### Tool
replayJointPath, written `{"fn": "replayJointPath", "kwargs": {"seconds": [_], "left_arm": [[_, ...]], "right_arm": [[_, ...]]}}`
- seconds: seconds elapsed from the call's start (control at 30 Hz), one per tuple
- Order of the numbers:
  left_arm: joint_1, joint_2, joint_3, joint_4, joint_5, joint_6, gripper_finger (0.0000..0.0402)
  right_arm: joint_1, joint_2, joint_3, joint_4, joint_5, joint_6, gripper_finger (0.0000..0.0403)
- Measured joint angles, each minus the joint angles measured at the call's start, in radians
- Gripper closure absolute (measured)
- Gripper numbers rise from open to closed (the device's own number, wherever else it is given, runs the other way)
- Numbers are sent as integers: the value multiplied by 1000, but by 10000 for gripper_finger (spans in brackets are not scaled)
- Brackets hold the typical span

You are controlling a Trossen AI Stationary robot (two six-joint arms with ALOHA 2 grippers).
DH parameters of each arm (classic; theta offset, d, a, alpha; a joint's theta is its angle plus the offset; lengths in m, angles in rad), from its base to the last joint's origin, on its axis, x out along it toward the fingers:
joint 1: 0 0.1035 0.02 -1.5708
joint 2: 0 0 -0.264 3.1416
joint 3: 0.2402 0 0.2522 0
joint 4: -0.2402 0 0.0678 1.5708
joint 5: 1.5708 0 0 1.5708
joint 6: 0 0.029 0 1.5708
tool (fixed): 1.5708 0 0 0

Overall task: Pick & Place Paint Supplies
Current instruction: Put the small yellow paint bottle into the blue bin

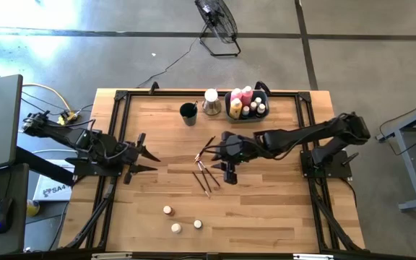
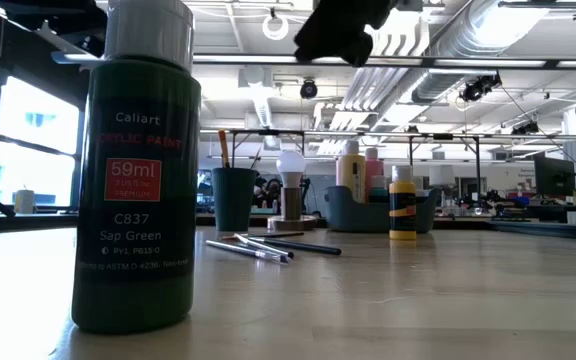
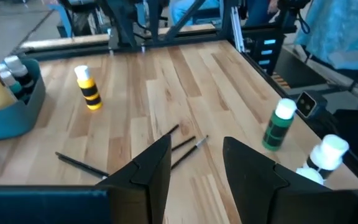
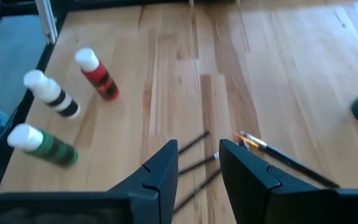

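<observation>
High view, brushes: thin dark-handled paint brushes (image 1: 204, 173) lie loose at the centre of the pale wooden table (image 1: 280, 209), some fanned, some parallel.
Right gripper: right gripper (image 1: 228, 172) hovers well above the brushes, fingers apart with nothing between them.
Left gripper: left gripper (image 1: 147, 159) waits near the table's left edge, fingers apart, empty.
Bottles: three white-capped paint bottles (image 1: 180, 219) stand near the front edge; the grey-blue rectangular bin (image 1: 259, 115) at the back already holds several.
Step advice: probably a brush pick; lower squarely across one handle and close on that one only.
Room: open board around the brushes; the small dark round cup (image 1: 188, 113) stands well apart.
</observation>
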State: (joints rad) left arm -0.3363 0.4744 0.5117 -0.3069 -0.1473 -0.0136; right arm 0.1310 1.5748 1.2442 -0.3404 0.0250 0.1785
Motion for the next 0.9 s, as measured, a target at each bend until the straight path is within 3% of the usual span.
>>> {"fn": "replayJointPath", "kwargs": {"seconds": [0.3, 0.5, 0.63, 0.8, 0.9], "left_arm": [[-5, 7, 0, 19, -117, 96, 259], [-5, 13, 0, 15, -157, 91, 259], [-4, 16, 0, 11, -157, 89, 259], [-4, 26, 0, 13, -159, 88, 259], [-4, 34, 0, 15, -159, 88, 259]], "right_arm": [[-1, 16, 0, -63, 21, 58, 292], [-15, -29, 0, -211, 256, 70, 292], [-54, -65, 0, -244, 347, 165, 292], [-161, -88, 1, -325, 313, 445, 292], [-234, -88, 1, -435, 260, 486, 292]]}}
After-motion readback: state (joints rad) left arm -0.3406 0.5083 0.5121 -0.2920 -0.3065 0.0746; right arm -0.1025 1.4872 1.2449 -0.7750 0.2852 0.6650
